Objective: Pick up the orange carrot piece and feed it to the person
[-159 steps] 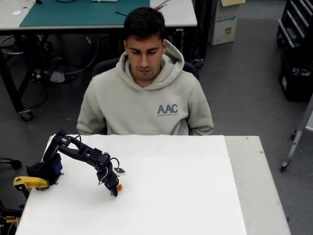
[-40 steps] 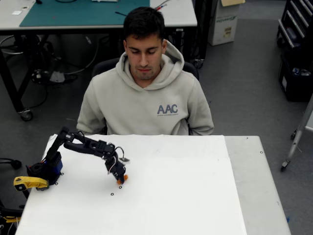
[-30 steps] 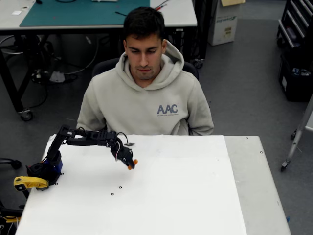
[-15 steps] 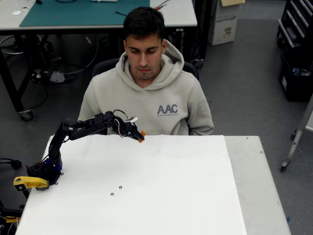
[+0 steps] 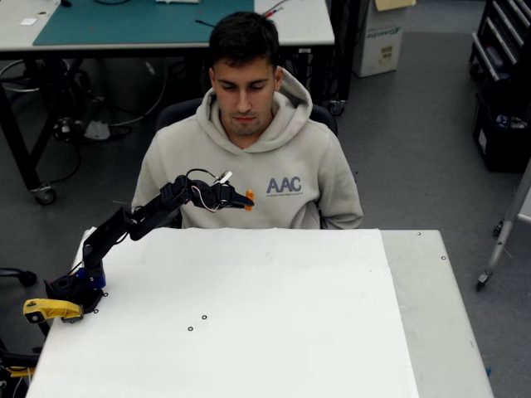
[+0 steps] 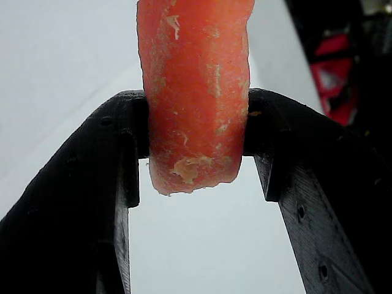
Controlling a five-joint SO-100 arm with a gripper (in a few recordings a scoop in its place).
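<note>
Orange carrot piece [image 6: 195,92] clamped in gripper [image 5: 246,200] beside person's [image 5: 249,157] "AAC" hoodie print.

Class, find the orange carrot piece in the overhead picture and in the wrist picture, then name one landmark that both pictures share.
Overhead view: the orange carrot piece is left of centre, at the gripper tip, in front of the person's chest.
Wrist view: the carrot piece fills the top centre, clamped between the black fingers.
Shared landmark: the gripper shut on it.
</note>
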